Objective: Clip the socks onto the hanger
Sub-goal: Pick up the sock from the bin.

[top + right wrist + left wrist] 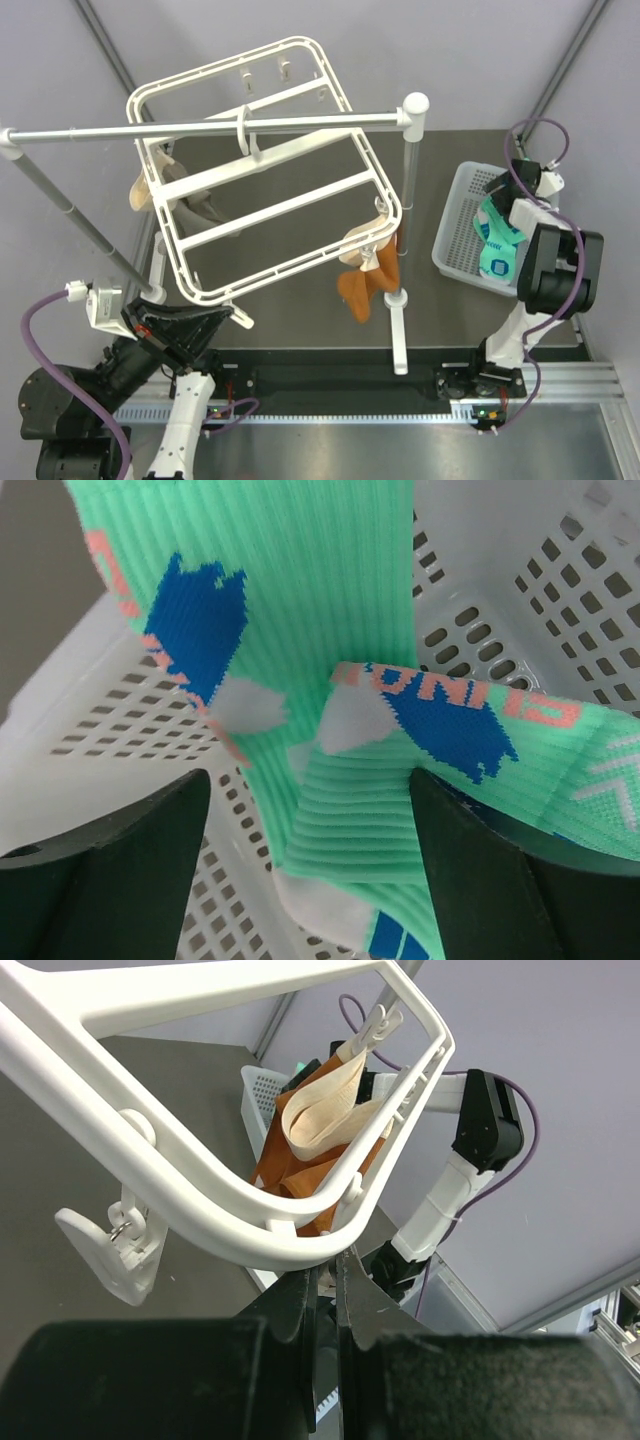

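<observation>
- Left gripper (328, 1268): clenched shut, tips right under the near left corner of the hanger (290, 207); impossible to tell whether a rib of the frame is pinched.
- Hanger hooked on the grey rail (80, 132), tilted, above the left and middle of the tabletop; orange sock (360, 290) dangling from a clip on its right side.
- Socks (330, 630) well apart from the hanger, down in the white basket (455, 225) at the right edge of the tabletop, so far nearer the right arm.
- Right gripper (310, 810): jaws spread wide, gripping nothing; directly over the socks, one sock's long axis running between the fingers, the other folded across it and off to the right. Likely needs only a short drop and a squeeze on the upper sock.
</observation>
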